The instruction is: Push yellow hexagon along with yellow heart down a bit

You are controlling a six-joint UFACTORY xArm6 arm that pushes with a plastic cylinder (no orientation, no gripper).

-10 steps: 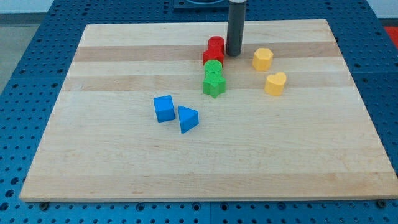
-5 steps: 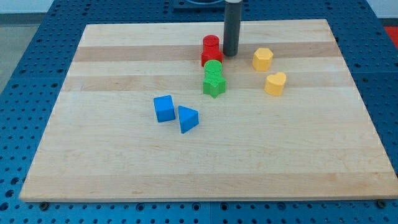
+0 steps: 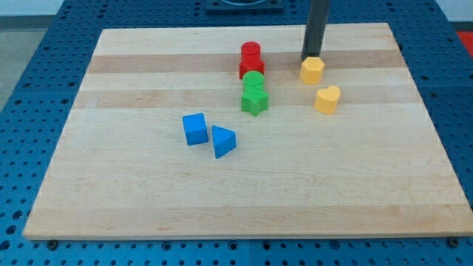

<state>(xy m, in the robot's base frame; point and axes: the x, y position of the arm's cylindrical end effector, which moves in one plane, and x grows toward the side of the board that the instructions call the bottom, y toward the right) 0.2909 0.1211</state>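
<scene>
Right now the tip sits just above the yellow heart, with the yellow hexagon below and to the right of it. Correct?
No. In the camera view my tip sits just above the yellow hexagon; the yellow heart is the block below and to the right.

Bright, even overhead light leaves only small soft shadows under the blocks on the wooden board (image 3: 148, 192), with no glare, blur, or noticeable edge distortion.

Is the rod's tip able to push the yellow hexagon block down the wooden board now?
Probably yes. My tip sits just above the yellow hexagon block, with nothing between them; the yellow heart block lies below it.
</scene>
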